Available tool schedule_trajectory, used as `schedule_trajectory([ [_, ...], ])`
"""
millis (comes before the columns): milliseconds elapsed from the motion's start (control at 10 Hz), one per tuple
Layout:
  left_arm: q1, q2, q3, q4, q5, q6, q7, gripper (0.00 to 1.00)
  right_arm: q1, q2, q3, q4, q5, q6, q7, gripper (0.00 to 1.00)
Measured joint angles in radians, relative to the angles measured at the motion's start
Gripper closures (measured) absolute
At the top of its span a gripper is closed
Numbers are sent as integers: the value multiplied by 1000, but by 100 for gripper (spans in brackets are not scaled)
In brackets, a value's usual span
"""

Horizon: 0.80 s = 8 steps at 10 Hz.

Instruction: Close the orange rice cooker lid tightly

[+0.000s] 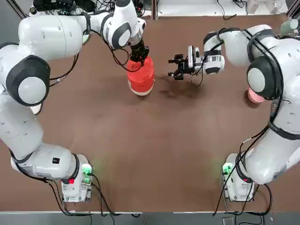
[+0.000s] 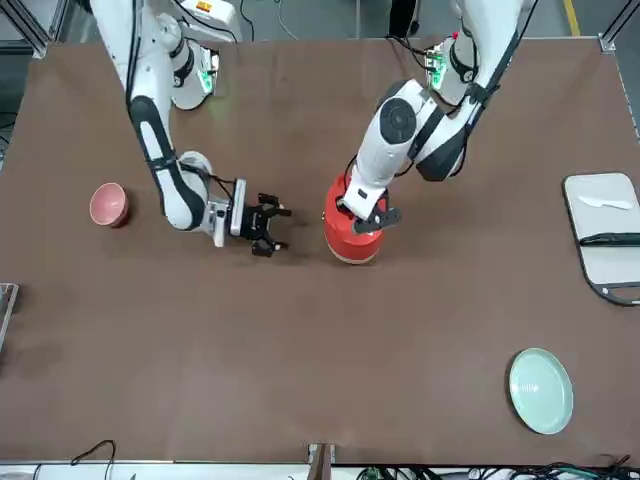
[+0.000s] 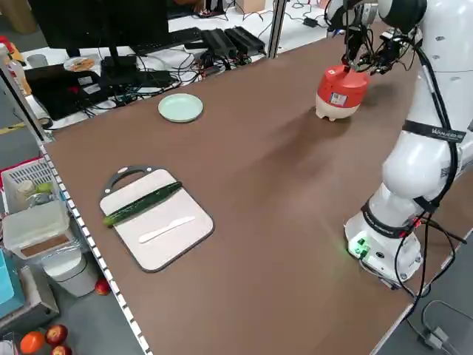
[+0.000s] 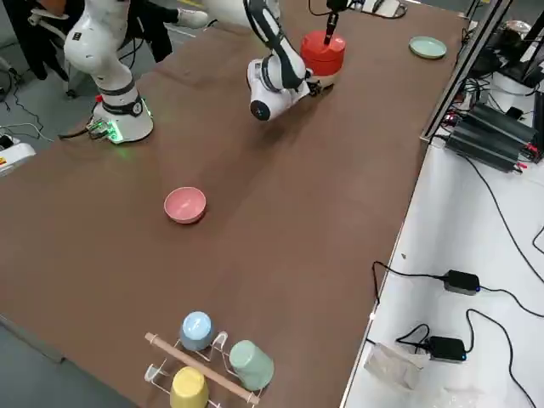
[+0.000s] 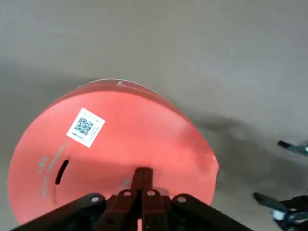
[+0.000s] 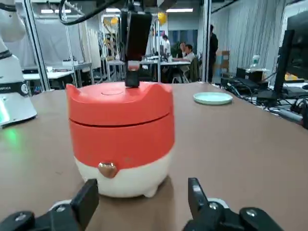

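The orange rice cooker [image 1: 140, 78] [image 2: 352, 235] stands at the far middle of the table. Its lid [image 6: 120, 103] [image 5: 110, 149], with a white sticker [image 5: 85, 126], lies down flat on the body. My left gripper [image 1: 139, 57] [image 2: 362, 214] is shut, and its joined fingertips [image 5: 143, 174] rest on top of the lid near its middle. My right gripper [image 1: 178, 66] [image 2: 272, 226] hovers low beside the cooker on its right, pointing at it. It is open with nothing between its fingers [image 6: 89, 199], a short gap short of the cream base.
A pink bowl [image 2: 108, 204] sits behind the right arm. A pale green plate [image 2: 541, 390] and a cutting board [image 3: 155, 218] with a cucumber and a knife lie on the robot's left. A cup rack [image 4: 208, 361] stands at the far right.
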Motion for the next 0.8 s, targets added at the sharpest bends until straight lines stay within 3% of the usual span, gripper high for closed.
schedule_trajectory([
  [600,-7,4,-3,7,56,-6,-48,97,8,33,72,-60,205,-2,-28,17],
  [800,21,-9,-2,89,52,-139,-54,86,25,38,77,-60,238,1,-29,17],
])
